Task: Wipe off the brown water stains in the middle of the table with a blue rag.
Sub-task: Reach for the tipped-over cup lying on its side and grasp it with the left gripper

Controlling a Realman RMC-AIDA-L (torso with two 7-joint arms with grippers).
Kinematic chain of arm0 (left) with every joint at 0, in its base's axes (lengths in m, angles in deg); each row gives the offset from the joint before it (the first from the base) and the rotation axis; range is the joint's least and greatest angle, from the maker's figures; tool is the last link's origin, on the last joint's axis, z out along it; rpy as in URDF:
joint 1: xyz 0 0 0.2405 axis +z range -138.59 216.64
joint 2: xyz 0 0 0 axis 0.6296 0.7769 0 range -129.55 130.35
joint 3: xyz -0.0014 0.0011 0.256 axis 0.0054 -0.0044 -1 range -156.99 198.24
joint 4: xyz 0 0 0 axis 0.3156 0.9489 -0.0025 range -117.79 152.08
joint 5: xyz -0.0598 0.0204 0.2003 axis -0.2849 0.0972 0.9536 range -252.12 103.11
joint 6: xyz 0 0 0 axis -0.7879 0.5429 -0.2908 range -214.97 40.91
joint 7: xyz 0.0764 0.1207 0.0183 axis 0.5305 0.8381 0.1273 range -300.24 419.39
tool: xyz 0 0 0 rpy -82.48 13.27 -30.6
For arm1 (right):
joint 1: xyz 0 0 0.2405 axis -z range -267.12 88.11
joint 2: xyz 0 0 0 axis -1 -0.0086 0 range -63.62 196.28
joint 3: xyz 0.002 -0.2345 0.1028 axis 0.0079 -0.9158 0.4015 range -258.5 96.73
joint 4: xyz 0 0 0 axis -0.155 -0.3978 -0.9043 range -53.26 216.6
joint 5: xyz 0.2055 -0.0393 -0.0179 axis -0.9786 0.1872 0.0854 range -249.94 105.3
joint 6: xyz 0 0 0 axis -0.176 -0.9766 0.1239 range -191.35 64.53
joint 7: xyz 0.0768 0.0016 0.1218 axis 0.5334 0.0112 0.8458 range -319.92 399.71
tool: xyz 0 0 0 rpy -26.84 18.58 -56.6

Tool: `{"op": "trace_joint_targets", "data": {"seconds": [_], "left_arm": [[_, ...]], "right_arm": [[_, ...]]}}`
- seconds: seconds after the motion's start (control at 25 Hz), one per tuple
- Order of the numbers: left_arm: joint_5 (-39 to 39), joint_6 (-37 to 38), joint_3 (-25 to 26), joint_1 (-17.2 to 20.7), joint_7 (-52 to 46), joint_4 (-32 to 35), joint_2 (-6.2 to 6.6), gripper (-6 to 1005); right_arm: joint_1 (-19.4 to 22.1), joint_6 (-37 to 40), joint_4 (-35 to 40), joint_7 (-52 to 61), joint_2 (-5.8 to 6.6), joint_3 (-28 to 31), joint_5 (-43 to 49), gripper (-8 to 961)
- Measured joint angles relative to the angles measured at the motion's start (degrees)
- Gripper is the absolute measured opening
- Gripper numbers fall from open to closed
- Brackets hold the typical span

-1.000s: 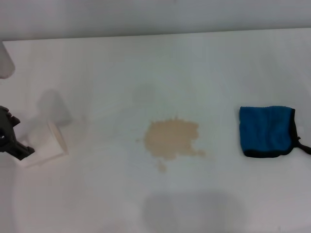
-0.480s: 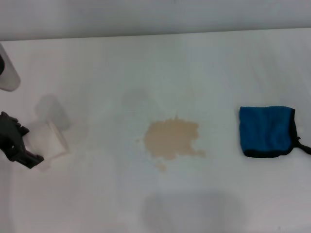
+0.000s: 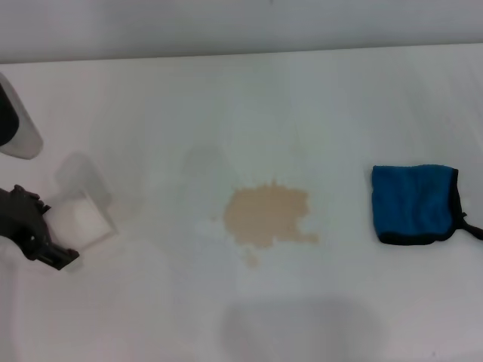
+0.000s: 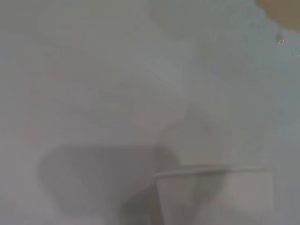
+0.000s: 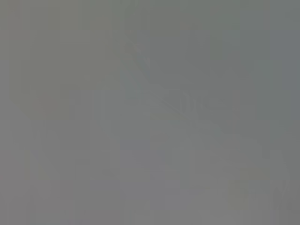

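The brown water stains (image 3: 268, 216) form a tan ragged puddle in the middle of the white table (image 3: 241, 105); an edge of them shows in the left wrist view (image 4: 283, 10). The blue rag (image 3: 413, 204) lies flat at the right, black loop toward the edge, with nothing touching it. My left gripper (image 3: 53, 243) is at the far left, open at a tilted white paper cup (image 3: 84, 216), well left of the stains. The cup's rim shows in the left wrist view (image 4: 213, 169). My right gripper is out of view; its wrist view is plain grey.
A grey-white part of my left arm (image 3: 16, 124) sits at the left edge above the cup. The table's far edge (image 3: 241, 54) runs across the top. Soft shadows lie on the table near its front.
My left gripper has moved right and toward the table's front with the cup, which has shifted slightly right. The rag and the stains have not moved.
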Motion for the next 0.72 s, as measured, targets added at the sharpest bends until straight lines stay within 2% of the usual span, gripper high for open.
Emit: {"op": "trace_joint_targets", "data": {"seconds": [0.32, 0.72], "left_arm": [[-1.4, 3.3, -0.1, -0.4, 0.1, -3.7, -0.04, 876], [-3.3, 4.1, -0.7, -0.4, 0.6, -3.7, -0.05, 847]], "right_arm": [[-0.1, 0.1, -0.8, -0.2, 0.00, -0.1, 0.0, 647], [-0.4, 0.9, -1.0, -0.4, 0.00, 0.0, 0.0, 647]]}}
